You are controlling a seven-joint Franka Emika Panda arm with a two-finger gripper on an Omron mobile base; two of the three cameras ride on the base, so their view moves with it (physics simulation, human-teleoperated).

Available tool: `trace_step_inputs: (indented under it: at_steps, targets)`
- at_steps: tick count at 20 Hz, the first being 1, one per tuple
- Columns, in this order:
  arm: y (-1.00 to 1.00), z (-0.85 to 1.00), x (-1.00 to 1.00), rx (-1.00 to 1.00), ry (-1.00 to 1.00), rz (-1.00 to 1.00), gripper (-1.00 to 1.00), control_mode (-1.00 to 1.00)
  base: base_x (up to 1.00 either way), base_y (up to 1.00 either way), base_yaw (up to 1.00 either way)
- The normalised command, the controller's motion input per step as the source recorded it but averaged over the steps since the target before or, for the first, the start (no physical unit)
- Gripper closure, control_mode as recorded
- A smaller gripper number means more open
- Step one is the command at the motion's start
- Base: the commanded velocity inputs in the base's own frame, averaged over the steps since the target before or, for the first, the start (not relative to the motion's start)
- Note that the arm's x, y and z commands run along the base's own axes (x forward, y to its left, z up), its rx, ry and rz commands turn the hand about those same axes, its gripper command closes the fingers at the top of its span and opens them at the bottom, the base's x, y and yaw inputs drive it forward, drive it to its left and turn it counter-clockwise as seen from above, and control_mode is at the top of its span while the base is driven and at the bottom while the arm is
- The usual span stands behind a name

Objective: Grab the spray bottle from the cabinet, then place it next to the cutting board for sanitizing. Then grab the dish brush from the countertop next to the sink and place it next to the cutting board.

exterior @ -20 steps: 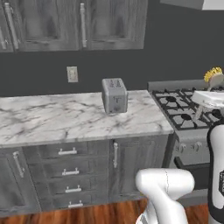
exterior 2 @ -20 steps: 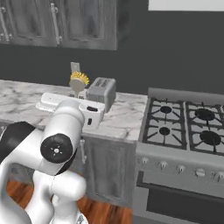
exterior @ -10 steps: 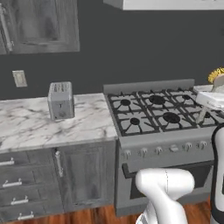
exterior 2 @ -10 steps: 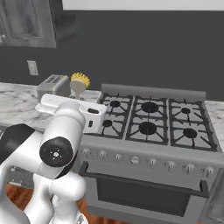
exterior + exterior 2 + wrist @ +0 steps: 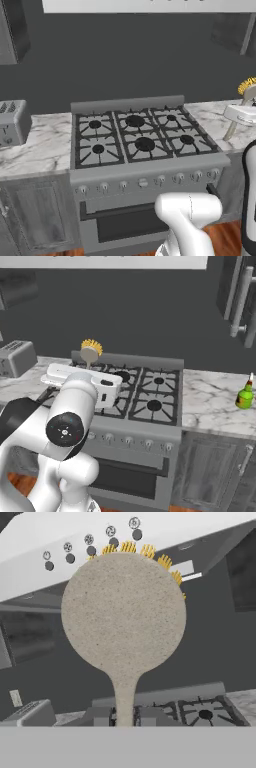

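Ahead: stove (image 5: 142,145) with raised burner grates, bare on top. Left of stove: toaster (image 5: 11,121) standing on countertop (image 5: 40,150), open marble between the two. Right of stove: more open marble (image 5: 215,401), spray bottle (image 5: 245,396) upright partway along it. Overhead: range hood (image 5: 150,5) low across the stove; wall cabinet (image 5: 240,291) with long bar handles projecting at upper right. Held dish brush (image 5: 91,351) sticking up above the stove's left edge.

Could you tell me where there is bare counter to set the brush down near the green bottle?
The countertop between the stove and the spray bottle is bare marble. Left of the stove, the toaster stands partway along the counter. The claw holds the dish brush over the burners.
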Motion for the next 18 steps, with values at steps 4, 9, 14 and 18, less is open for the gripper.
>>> trace_step_inputs:
  at_steps: [4,9,14,18]
  targets:
    - [0.00,0.00,0.00,0.00,0.00,0.00,1.00,1.00,0.09,-1.00,0.00]
    - [0.00,0.00,0.00,0.00,0.00,0.00,1.00,1.00,-0.23,-1.00,-0.01]
    - [0.00,0.00,0.00,0.00,0.00,0.00,1.00,1.00,-0.03,-1.00,-0.02]
    - [0.00,0.00,0.00,0.00,0.00,0.00,1.00,1.00,0.03,-1.00,0.00]
